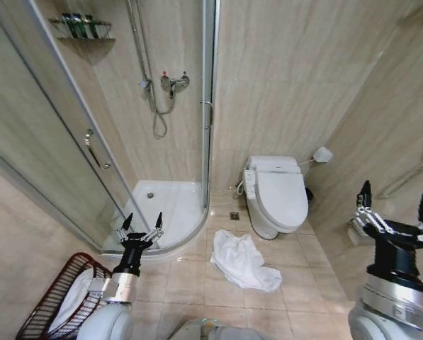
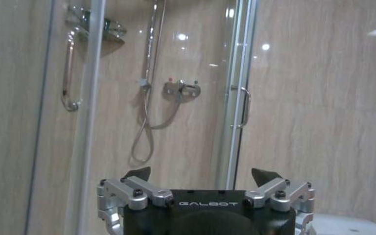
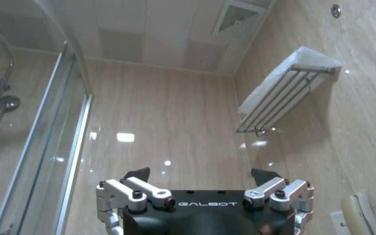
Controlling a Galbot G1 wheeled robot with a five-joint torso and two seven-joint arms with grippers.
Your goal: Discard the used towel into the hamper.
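Note:
A crumpled white used towel [image 1: 244,261] lies on the tiled floor in front of the toilet. The dark red-brown wire hamper [image 1: 49,306] stands at the lower left with something white inside. My left gripper [image 1: 141,227] is raised and open beside the hamper, well left of the towel, holding nothing; the left wrist view shows it [image 2: 201,174] open toward the shower. At the right, my right gripper [image 1: 396,201] is held up and open, far from the towel; the right wrist view has it [image 3: 201,174] pointing at the upper wall.
A white toilet [image 1: 276,195] stands against the back wall. The glass shower cabin [image 1: 91,127] with its white tray [image 1: 170,210] takes the left. A floor drain [image 1: 234,215] lies by the toilet. A towel rack [image 3: 281,93] hangs high on the right wall.

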